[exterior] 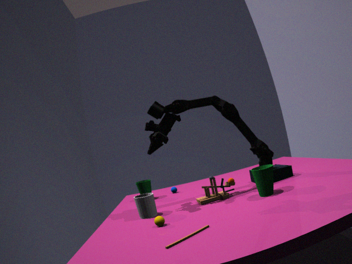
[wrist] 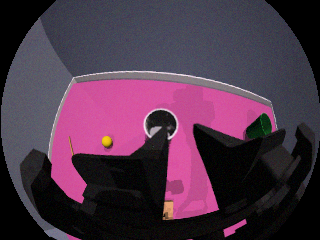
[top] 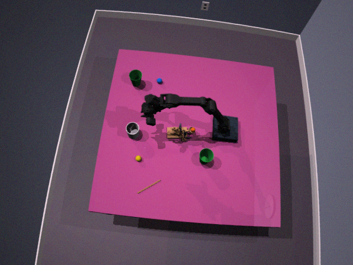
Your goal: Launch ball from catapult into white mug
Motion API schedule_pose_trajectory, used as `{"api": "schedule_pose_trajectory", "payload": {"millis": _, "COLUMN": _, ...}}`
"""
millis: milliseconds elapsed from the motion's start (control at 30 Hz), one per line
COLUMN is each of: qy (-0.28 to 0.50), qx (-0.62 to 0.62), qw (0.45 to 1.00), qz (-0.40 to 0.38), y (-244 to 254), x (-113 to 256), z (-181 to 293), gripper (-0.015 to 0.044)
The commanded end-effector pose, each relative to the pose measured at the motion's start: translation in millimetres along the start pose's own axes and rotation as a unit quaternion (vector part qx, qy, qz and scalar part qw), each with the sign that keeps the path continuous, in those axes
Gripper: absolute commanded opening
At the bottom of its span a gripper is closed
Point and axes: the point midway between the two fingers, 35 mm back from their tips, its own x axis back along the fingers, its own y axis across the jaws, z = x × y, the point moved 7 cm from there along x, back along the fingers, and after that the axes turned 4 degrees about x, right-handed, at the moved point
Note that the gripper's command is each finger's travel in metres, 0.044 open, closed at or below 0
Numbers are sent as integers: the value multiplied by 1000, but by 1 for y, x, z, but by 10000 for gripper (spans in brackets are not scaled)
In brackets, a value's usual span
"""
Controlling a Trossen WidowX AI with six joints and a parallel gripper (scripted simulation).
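Observation:
The orange ball [top: 192, 130] [exterior: 230, 180] sits in the cup at the end of the catapult's arm, on the side near the robot base. The wooden catapult [top: 171, 133] [exterior: 212, 198] stands mid-table; a bit of it shows low in the wrist view [wrist: 169, 209]. The white mug [top: 133, 134] [exterior: 146, 206] [wrist: 161, 125] stands upright beyond the catapult's opposite end, roughly in line with it. My gripper [exterior: 148, 153] [wrist: 180, 129] is high above the table, well clear of the catapult. Its fingers are partly open, with nothing between them.
One green cup [top: 135, 78] [exterior: 143, 186] [wrist: 260, 126] stands beyond the blue ball [top: 159, 80] [exterior: 174, 189]. Another green cup [top: 206, 157] [exterior: 263, 181] stands near the robot base [top: 232, 130]. A yellow ball [top: 138, 158] [exterior: 159, 220] [wrist: 107, 141] and a thin stick [top: 149, 186] [exterior: 187, 236] lie on the mug's side.

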Motion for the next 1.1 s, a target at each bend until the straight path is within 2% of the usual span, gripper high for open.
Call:
{"api": "schedule_pose_trajectory", "payload": {"millis": 0, "qy": 0, "qx": 3, "qw": 1000, "qz": -1, "y": 0, "x": -2, "z": 0, "gripper": 20}}
{"api": "schedule_pose_trajectory", "payload": {"millis": 33, "qy": 0, "qx": 3, "qw": 1000, "qz": -1, "y": 0, "x": -2, "z": 0, "gripper": 0}}
{"api": "schedule_pose_trajectory", "payload": {"millis": 367, "qy": 7, "qx": 9, "qw": 1000, "qz": -2, "y": 4, "x": -3, "z": 2, "gripper": 0}}
{"api": "schedule_pose_trajectory", "payload": {"millis": 733, "qy": 114, "qx": 116, "qw": 987, "qz": -16, "y": 62, "x": -9, "z": 46, "gripper": 0}}
{"api": "schedule_pose_trajectory", "payload": {"millis": 1067, "qy": 208, "qx": 229, "qw": 951, "qz": -27, "y": 107, "x": -5, "z": 92, "gripper": 0}}
